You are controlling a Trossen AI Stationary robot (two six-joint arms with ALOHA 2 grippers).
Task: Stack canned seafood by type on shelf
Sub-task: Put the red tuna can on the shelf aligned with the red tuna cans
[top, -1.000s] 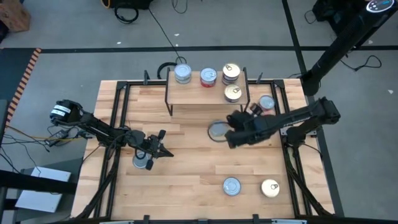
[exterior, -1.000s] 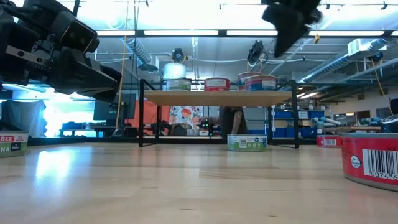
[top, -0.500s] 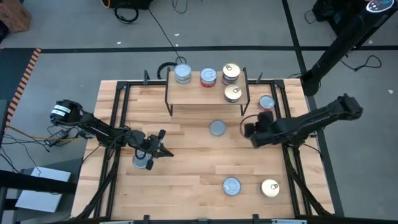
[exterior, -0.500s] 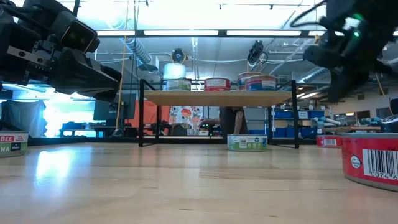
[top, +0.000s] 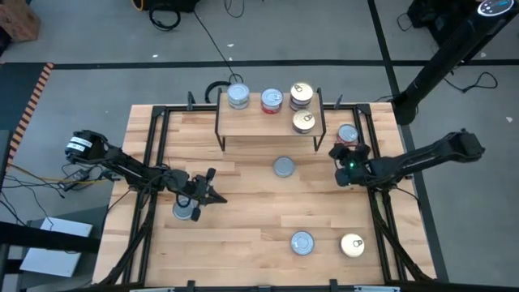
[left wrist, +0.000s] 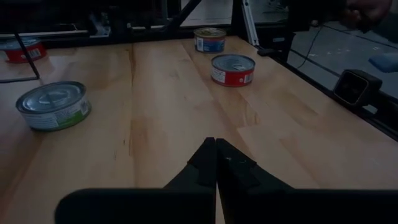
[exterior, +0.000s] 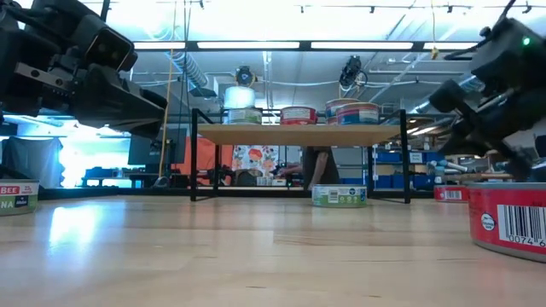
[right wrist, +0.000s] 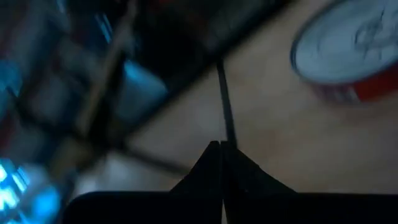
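Note:
The shelf (top: 261, 122) stands at the table's far side. On top it carries a silver-blue tin (top: 238, 96), a red tin (top: 272, 100) and two gold tins (top: 302, 107). A silver tin (top: 284, 167) rests on its base on the table in front of the shelf, and a red tin (top: 347, 134) rests to the shelf's right. My right gripper (top: 339, 156) is shut near the table's right edge, just in front of that red tin (right wrist: 348, 50), holding nothing. My left gripper (top: 217, 197) is shut and holds nothing at the left, beside another tin (top: 185, 211).
Two more tins, one silver-blue (top: 302, 242) and one gold (top: 352, 245), sit near the table's front right. Black frame rails (top: 150, 162) run along the table's sides. Bare wood (top: 243, 235) lies between my left gripper and the front tins.
My right gripper has drawn back from above the silver tin in front of the shelf toward the table's right edge, sinking lower and rolling about its own axis. The tin has stayed where it was on the table. My left arm has kept still.

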